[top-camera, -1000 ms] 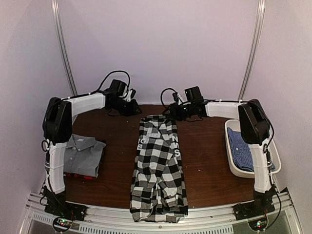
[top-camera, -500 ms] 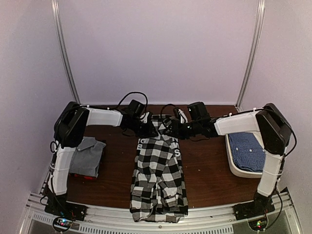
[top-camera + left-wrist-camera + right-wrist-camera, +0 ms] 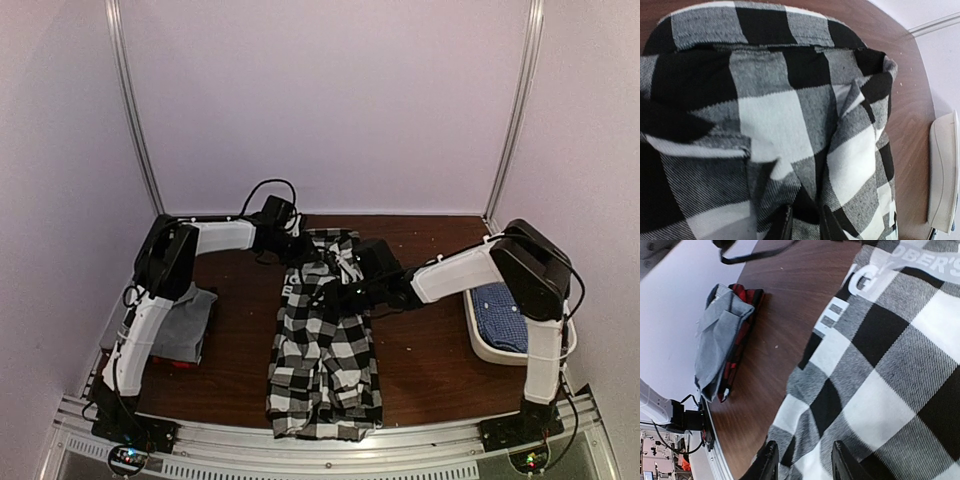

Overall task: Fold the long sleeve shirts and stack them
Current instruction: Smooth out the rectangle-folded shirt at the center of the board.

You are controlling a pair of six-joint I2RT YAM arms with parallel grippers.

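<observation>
Chequered cloth, item one: we list the black-and-white check shirt (image 3: 325, 350) at the centre of the brown table (image 3: 420, 340). It lies in a long strip from twelve o'clock down to six o'clock, where its hem reaches the near edge. The twelve o'clock end is rumpled and raised. The right wrist view shows white printed letters on it (image 3: 890, 365)

Item two: left gripper (image 3: 303, 248), at the shirt's twelve o'clock end. In its wrist view the fingers stand narrow (image 3: 806, 225), and creases in the check cloth (image 3: 770, 115) run down to a dark fold pinched between them. We record it as clamped on the shirt

Item three: right gripper (image 3: 340, 295), reaching in from three o'clock onto the upper half of the shirt. Its two fingers (image 3: 807, 462) rest on check cloth that fills the gap between them. We cannot tell whether they clamp it

Item four: plain grey shirt (image 3: 185, 320), folded at nine o'clock, partly behind the left arm. It lies on top of the red-black shirt (image 3: 180, 362), whose edge shows beneath it. The right wrist view shows both (image 3: 715, 340) (image 3: 747, 295)

Item five: white tub (image 3: 480, 345) at three o'clock, holding the blue fine-checked shirt (image 3: 495, 310). The tub's rim also shows in the left wrist view (image 3: 942, 170)
</observation>
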